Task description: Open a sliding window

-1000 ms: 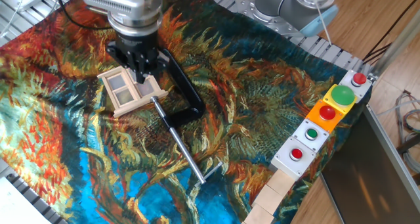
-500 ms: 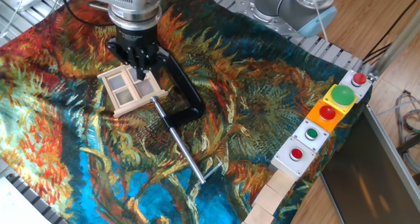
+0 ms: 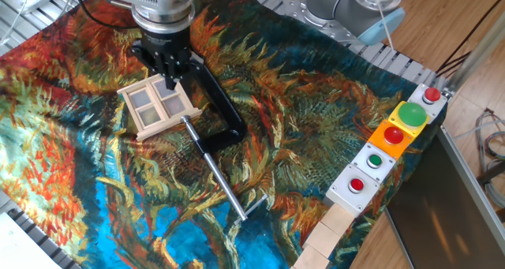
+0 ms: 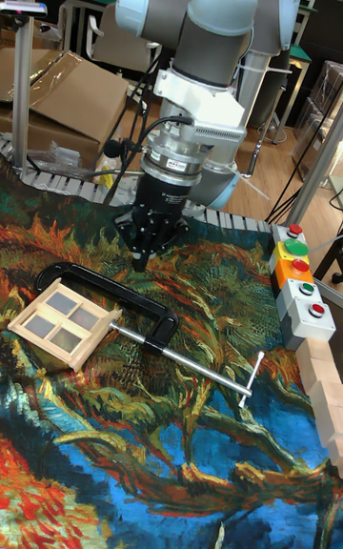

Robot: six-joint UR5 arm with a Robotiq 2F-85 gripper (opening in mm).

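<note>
A: Where do we have the hand (image 3: 168,81) right now?

B: We see it pointing down over the patterned cloth (image 3: 316,119) that covers the tabletop, its black fingers (image 4: 143,246) drawn close together at the tips. In the tall fixed view there is clear air beneath them, so we read the hand as clenched on nothing.

A: And the sliding window (image 3: 158,106)?

B: It lies flat on the cloth just below and in front of the hand. In the fixed view the fingertips overlap its far edge; in the tall fixed view the window (image 4: 64,321) sits lower than the hand and off to one side, apart from it. We can tell from the tall fixed view that no fingertip touches the frame.

A: Can we make out the window itself?

B: Pale bare wood, a rectangular frame with crossbars and four greyish panes.

A: What else do we find near the hand?

B: A black C-clamp (image 3: 218,111) curves around the side of the window, starting right beside the hand. Its steel rod (image 3: 219,180) runs away from the hand and ends in a small crossbar. Well away from the hand, at the tabletop's edge, we see a row of button boxes (image 3: 392,143) with red and green buttons, and some pale wooden blocks (image 3: 330,232) next to them.
</note>
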